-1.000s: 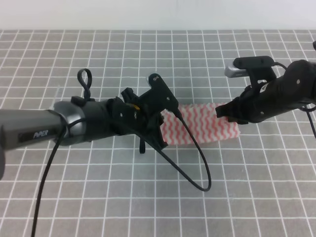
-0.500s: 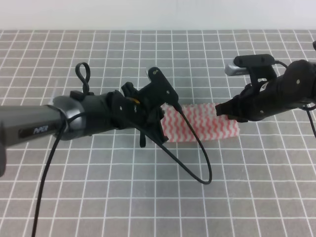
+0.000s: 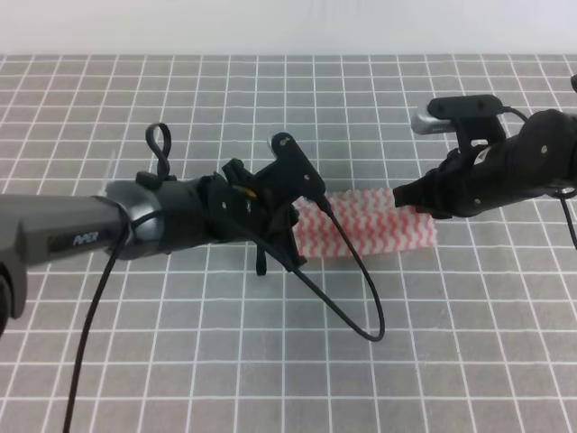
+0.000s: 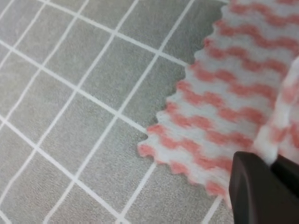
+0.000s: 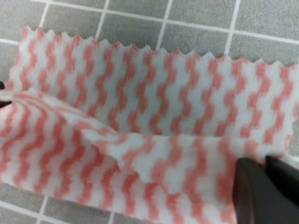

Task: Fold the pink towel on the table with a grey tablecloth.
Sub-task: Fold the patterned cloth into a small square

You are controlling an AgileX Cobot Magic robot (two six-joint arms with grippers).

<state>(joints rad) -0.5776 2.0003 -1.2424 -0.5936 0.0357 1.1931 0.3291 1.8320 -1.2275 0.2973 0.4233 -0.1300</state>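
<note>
The pink towel (image 3: 379, 230) carries pink-red and white wavy zigzag stripes, with a toothed, zigzag-cut edge showing in both wrist views (image 4: 219, 107) (image 5: 154, 84). The grey tablecloth (image 3: 270, 361) is a flat mid grey, printed all over with a regular grid of thin white lines. The left gripper (image 3: 287, 236) and right gripper (image 3: 407, 196) are black; the right arm bears a silver-grey camera housing (image 3: 431, 121). A black cable (image 3: 356, 289) loops across the cloth.

Left arm stretched in from the left edge, low and nearly level, cable looping beneath; left pincer (image 3: 293, 236) closed on a raised fold of the pink towel (image 3: 374, 225), dark fingertips (image 4: 261, 186) pinching it. Right arm angled in from the right; right pincer (image 3: 403, 197) likewise clamped on a lifted edge.
</note>
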